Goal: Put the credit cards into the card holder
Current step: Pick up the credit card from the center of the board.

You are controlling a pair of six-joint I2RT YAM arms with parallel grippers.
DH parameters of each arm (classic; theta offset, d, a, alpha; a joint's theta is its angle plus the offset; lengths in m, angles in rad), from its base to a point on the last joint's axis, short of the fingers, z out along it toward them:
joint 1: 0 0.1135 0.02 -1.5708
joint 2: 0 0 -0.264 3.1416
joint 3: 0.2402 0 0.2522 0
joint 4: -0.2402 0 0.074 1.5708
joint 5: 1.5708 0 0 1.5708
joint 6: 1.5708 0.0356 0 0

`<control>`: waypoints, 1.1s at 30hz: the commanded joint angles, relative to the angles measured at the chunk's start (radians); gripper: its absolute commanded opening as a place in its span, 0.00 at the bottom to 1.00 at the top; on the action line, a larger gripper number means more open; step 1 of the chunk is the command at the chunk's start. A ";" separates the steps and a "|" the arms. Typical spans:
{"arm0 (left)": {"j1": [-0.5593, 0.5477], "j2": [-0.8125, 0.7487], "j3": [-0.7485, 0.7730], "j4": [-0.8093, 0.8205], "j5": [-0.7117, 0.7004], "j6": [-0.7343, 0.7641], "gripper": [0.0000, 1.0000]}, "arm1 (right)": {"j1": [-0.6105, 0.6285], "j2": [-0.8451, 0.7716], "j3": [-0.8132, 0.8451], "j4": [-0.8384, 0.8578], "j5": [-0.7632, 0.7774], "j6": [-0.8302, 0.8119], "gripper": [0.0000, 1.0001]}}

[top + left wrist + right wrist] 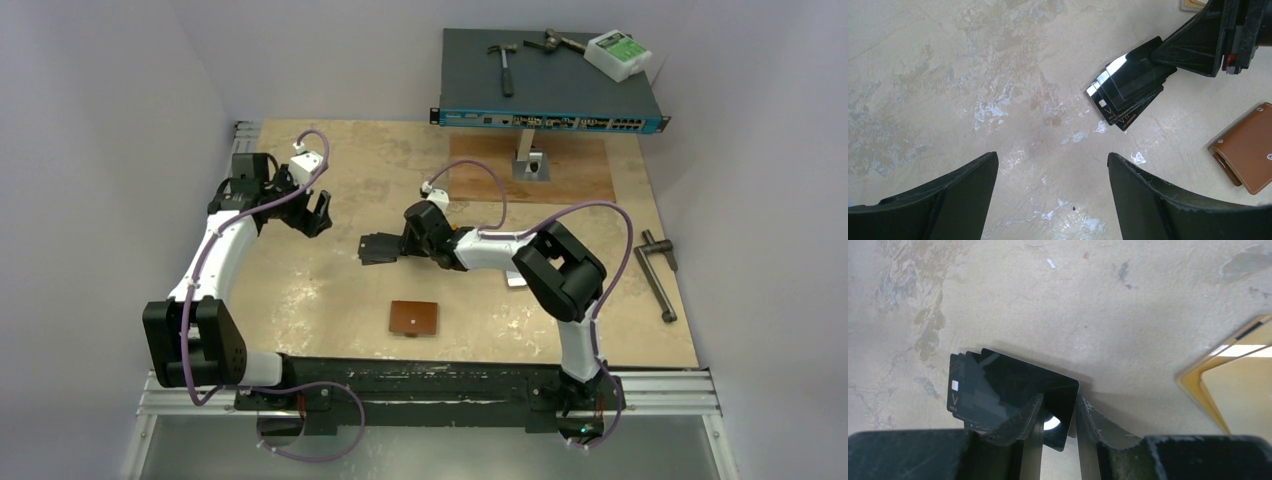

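Judging by the layout, the job has barely begun. The black credit cards (998, 385) lie fanned in a stack mid-tabletop, and the card holder (415, 318) sits folded shut towards the near edge. The right claw (1058, 407) straddles the stack's edge with jaws narrowly apart; whether it pinches a card I cannot tell. The left claw (1052, 156) hangs wide apart and empty nearer the left edge. Lifting, opening and inserting all remain.
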 commanded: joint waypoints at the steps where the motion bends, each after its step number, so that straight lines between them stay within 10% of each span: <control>1: 0.007 -0.021 -0.001 0.010 0.017 -0.013 0.80 | -0.041 0.002 -0.087 -0.117 -0.029 0.015 0.24; 33: 0.009 -0.020 -0.011 0.009 0.014 -0.015 0.80 | -0.140 -0.195 -0.314 0.411 -0.411 0.110 0.00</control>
